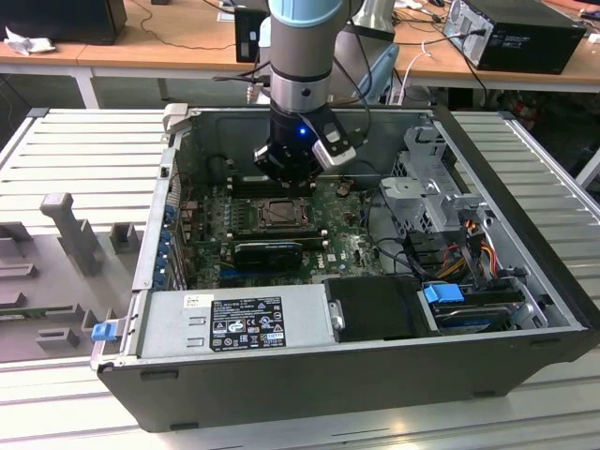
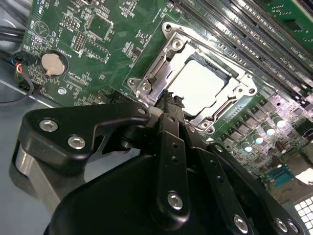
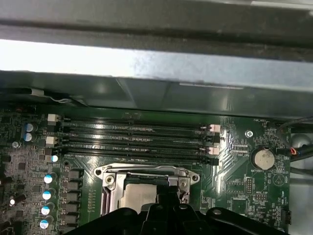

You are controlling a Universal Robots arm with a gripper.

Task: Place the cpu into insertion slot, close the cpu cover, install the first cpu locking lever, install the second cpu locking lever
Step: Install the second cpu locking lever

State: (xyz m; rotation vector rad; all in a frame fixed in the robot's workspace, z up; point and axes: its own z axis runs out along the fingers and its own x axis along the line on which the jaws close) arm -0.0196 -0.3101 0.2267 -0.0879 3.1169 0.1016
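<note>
**Tool low over the socket: a skewed press is the risk**

While the pale silver-beige square cpu already lies seated inside the square silver-rimmed insertion slot on the green circuit board, the work around it looks easy to spoil. The thin silver metal cpu cover appears to lie down around the chip, its window showing the bright top, though I cannot tell whether it is fully flat or latched. The black tool hangs just above the slot's near edge, close to the cover's hinge end, and its fingers look drawn together with nothing between them.

As I judge it, the main danger is a push that lands off the lever or frame and onto the chip or board: the tips are very near the rim, and a small sideways error could scrape the board's small parts or shift the cover. A lever caught at an angle might spring back rather than hook. The long black memory slots run close beside the socket and leave little room on that side.

In the exterior view the grey and blue arm comes straight down into the open dark computer case, wrist vertical, tool over the socket, the case standing on a ribbed grey tabletop.
</note>
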